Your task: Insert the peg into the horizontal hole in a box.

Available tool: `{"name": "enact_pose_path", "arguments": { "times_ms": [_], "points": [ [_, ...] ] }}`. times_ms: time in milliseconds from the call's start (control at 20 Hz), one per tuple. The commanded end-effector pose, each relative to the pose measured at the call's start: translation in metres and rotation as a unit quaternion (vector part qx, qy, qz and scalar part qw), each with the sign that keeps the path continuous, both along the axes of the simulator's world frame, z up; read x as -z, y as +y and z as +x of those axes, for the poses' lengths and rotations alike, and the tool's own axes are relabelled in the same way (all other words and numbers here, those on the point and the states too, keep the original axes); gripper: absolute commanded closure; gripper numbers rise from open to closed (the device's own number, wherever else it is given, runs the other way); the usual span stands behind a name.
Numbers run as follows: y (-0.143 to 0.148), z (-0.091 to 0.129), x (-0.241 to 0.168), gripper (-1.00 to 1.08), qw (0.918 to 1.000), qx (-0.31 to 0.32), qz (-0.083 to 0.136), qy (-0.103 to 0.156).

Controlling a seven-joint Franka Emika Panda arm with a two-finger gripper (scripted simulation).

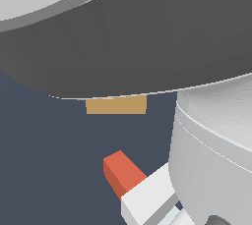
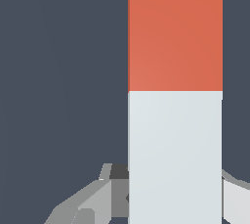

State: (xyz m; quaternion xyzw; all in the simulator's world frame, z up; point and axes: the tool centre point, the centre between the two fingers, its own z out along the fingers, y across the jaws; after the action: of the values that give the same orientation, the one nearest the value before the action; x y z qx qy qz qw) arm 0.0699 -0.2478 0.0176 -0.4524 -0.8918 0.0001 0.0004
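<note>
Peg [image 2: 175,96] gripped at its white end

Gripper [image 2: 175,189] jaws clamp the pale half; orange tip points toward the box [image 1: 116,105], well apart; hole hidden behind the arm.

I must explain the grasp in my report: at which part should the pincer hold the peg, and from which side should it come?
Probably the white half of the peg, coming across its length with one finger on each flat side. That leaves the orange end free to go into the box. In the wrist view the pincer straddles the white half; whether it is closed cannot be seen.
</note>
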Motion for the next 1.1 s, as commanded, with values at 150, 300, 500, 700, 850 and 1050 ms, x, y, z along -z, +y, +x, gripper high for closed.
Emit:
{"name": "enact_pose_path", "arguments": {
  "times_ms": [150,300,500,700,850,1050],
  "points": [
    [0.0,0.0,0.0,1.08,1.0,0.0,0.0,0.0],
    [0.001,-0.001,0.0,1.08,1.0,0.002,0.0,0.0],
    [0.004,-0.005,-0.002,1.08,1.0,0.009,0.0,0.0],
    [0.009,-0.013,-0.004,1.08,0.9998,0.02,0.0,0.0],
    [0.015,-0.02,-0.006,1.08,0.9995,0.032,0.0,0.0],
    [0.026,-0.033,-0.01,1.08,0.9985,0.054,0.0,0.0]
  ]
}}
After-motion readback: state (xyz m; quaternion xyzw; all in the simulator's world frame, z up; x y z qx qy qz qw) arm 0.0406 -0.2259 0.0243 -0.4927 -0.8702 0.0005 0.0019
